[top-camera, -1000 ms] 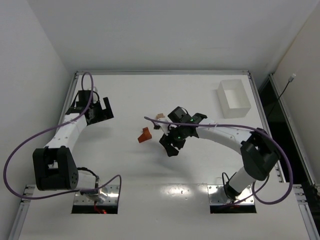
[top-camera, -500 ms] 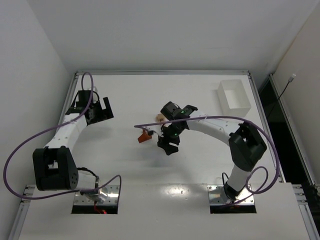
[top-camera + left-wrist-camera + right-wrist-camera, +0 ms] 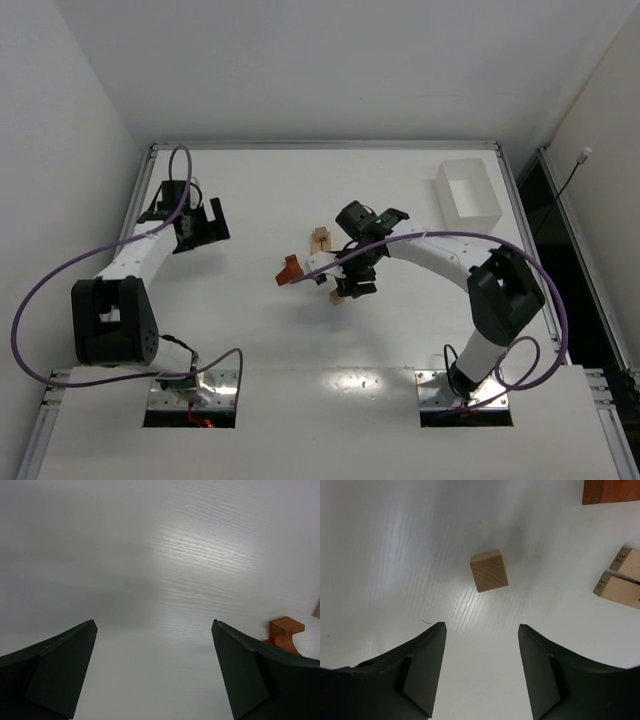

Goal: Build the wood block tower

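Observation:
A small tan block sits on two tan bars, the start of a tower; the other wood blocks lie loose on the white table. A tan cube (image 3: 489, 570) (image 3: 335, 297) rests just ahead of my right gripper (image 3: 481, 625) (image 3: 350, 285), which is open and empty. The two tan bars (image 3: 617, 590) (image 3: 320, 238) lie side by side to its right in the right wrist view. A reddish-brown block (image 3: 611, 491) (image 3: 290, 270) sits beyond them; the left wrist view shows it (image 3: 285, 632) past the right finger. My left gripper (image 3: 153, 621) (image 3: 205, 222) hovers wide open over bare table at the left.
A white rectangular tray (image 3: 468, 190) stands at the back right. Purple cables loop from both arms, one crossing above the table near the blocks (image 3: 310, 272). Raised edges border the table on the left, back and right.
My right wrist has shifted and turned, so the two tan bars and the tan cube now show from above. The left arm has shifted slightly. Both grippers stay open.

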{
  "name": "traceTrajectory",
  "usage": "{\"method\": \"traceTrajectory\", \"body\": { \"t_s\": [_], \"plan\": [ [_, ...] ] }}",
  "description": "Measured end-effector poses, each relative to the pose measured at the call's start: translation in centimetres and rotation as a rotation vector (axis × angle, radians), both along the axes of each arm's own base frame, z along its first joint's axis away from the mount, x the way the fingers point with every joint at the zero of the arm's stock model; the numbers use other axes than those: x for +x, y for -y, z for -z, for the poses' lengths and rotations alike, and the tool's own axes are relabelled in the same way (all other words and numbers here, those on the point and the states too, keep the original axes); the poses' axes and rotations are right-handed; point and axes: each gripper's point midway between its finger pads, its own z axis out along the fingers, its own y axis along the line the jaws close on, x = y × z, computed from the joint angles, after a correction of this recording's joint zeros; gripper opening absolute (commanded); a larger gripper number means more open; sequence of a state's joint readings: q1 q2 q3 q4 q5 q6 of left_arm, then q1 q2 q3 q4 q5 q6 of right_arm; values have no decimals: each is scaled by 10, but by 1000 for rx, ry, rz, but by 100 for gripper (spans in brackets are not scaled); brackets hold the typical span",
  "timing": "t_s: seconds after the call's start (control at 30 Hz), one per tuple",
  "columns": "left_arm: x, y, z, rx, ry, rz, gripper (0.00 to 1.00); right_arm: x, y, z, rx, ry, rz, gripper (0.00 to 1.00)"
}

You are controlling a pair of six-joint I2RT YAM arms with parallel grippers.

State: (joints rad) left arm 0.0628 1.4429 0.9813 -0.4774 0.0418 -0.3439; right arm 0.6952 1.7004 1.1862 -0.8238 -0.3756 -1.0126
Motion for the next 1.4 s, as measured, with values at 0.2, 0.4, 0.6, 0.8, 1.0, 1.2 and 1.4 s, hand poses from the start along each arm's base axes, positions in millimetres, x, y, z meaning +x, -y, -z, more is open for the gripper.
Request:
{"method": "traceTrajectory", "body": {
  "t_s": [0.2,0.4,0.6,0.8,1.0,1.2,1.4],
  "plan": [
    [5,0,-6,1,18,0,100,8,-5,10,-10,20,-85,56],
    [6,0,-6,1,16,0,100,13,-17,16,-12,25,-133,56],
    [6,0,1,-1,-5,0,100,12,-29,21,-16,23,-175,55],
    [6,0,3,-2,-14,0,100,1,-30,25,-34,-3,-206,55],
    [9,0,5,-2,-19,1,100,-1,-30,25,-38,-8,-214,55],
    [10,0,7,-4,-28,2,100,-3,-32,27,-45,-1,-225,55],
    [10,0,7,-5,-28,2,100,-3,-34,37,-63,-3,-234,54]
  ]
}}
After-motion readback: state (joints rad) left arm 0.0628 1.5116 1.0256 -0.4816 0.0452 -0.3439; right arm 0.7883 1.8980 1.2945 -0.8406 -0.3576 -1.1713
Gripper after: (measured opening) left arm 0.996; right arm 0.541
